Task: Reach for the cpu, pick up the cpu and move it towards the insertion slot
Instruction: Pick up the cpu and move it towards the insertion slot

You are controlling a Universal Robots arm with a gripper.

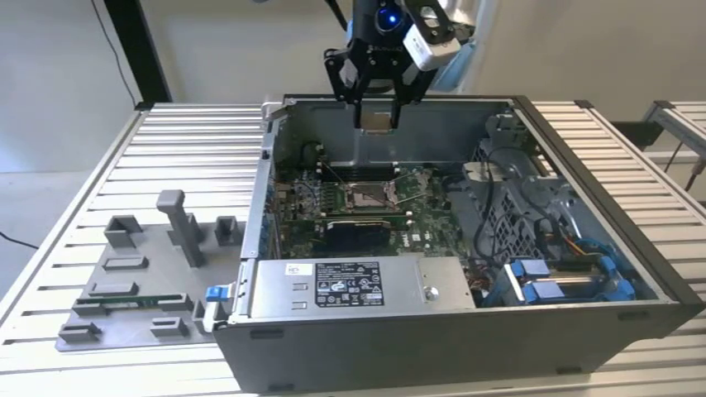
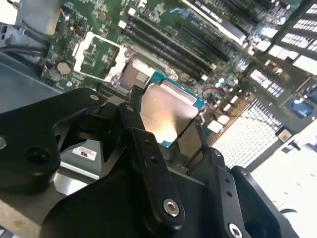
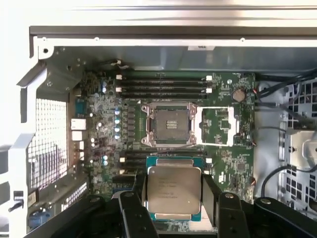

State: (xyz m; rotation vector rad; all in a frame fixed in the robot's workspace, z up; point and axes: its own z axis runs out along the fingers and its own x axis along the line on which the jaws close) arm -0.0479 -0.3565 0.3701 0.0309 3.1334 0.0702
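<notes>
While clamped in the gripper, cpu above insertion slot.

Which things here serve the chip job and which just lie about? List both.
Job:
- small square silvery cpu with green rim, clamped in the black gripper
- square metal-framed insertion slot, open, unfilled

Lying about:
- grey plastic tray with blocks
- silver power supply box
- blue drive clips
</notes>
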